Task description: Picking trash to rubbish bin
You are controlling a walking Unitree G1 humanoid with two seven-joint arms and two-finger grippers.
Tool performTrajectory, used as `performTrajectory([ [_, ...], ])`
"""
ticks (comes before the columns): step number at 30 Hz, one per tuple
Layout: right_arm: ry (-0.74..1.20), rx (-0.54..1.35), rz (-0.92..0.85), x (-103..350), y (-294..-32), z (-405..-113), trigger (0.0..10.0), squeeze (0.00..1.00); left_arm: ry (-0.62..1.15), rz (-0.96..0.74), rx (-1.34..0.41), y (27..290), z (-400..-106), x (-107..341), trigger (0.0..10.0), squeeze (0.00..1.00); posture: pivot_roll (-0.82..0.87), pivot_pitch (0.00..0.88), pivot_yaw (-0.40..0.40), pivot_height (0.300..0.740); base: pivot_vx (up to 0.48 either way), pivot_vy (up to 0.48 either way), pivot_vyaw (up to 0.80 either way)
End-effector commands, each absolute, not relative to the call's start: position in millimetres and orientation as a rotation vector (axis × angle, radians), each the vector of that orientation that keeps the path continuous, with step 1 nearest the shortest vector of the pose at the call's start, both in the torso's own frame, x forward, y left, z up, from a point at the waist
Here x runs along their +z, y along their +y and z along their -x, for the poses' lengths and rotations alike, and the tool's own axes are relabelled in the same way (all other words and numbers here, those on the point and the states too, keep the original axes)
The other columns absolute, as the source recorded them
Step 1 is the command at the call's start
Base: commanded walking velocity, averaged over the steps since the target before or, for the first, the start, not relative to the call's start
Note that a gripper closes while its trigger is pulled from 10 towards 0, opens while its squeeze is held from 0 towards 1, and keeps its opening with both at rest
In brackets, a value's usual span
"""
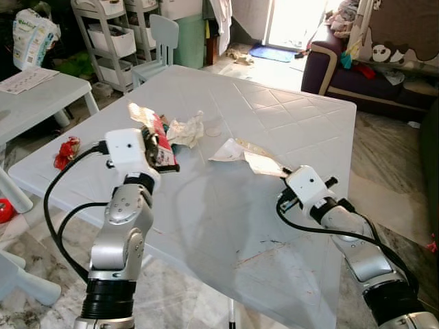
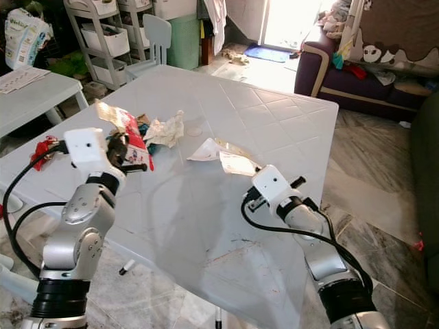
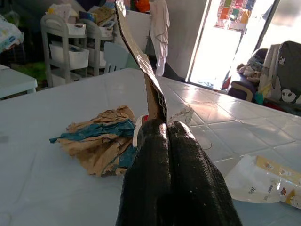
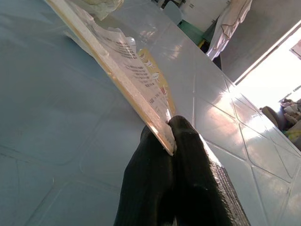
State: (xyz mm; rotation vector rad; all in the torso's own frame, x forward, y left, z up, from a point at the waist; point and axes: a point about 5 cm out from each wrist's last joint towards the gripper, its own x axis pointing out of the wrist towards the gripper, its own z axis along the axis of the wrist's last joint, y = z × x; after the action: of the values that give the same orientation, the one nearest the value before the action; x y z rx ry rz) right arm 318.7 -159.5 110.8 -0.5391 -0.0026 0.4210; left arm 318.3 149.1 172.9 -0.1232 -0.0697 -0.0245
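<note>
My left gripper is shut on the lower edge of a torn piece of red-printed cardboard, which stands upright over the left part of the white table. Crumpled white paper and a crumpled brown and blue paper wad lie just beyond it. My right gripper is shut on the near corner of a flat white and yellow packet, tilted up off the table's middle. A small red wrapper lies at the table's left edge.
A low white table stands to the left, with storage shelves and a pale blue chair behind. A green container stands at the back. A dark sofa is at the far right.
</note>
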Motion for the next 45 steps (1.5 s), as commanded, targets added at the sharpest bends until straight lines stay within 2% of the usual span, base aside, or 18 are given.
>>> performTrajectory([
  [1, 0.0, 0.407, 0.532, 113, -163, -321, 0.0, 0.0, -0.104, 0.08, -0.045, 145, -320, 179, 0.0, 0.0, 0.01, 0.0, -0.032, 0.74, 0.0, 0.0, 0.0],
  [11, -0.009, 0.409, 0.524, 114, -159, -323, 0.0, 0.0, -0.248, -0.12, 0.064, 151, -314, 195, 0.0, 0.0, 0.02, 0.0, -0.032, 0.74, 0.0, 0.0, 0.0],
  [15, -0.033, 0.37, 0.435, 118, -155, -324, 0.0, 0.0, -0.34, -0.272, 0.121, 160, -307, 200, 0.0, 0.0, 0.03, 0.0, -0.029, 0.74, 0.0, 0.0, 0.0],
  [22, -0.039, 0.34, 0.367, 121, -152, -324, 0.0, 0.0, -0.359, -0.424, 0.164, 167, -302, 189, 0.0, 0.0, 0.03, 0.0, -0.022, 0.74, 0.0, 0.0, 0.0],
  [38, -0.066, 0.329, 0.358, 126, -150, -322, 0.0, 0.0, -0.311, -0.449, 0.188, 171, -298, 170, 0.0, 0.0, 0.02, 0.0, -0.022, 0.74, 0.0, 0.0, 0.0],
  [45, -0.074, 0.328, 0.36, 128, -150, -322, 0.0, 0.0, -0.277, -0.411, 0.156, 167, -298, 162, 0.0, 0.0, 0.02, 0.0, -0.025, 0.74, 0.0, 0.0, 0.8],
])
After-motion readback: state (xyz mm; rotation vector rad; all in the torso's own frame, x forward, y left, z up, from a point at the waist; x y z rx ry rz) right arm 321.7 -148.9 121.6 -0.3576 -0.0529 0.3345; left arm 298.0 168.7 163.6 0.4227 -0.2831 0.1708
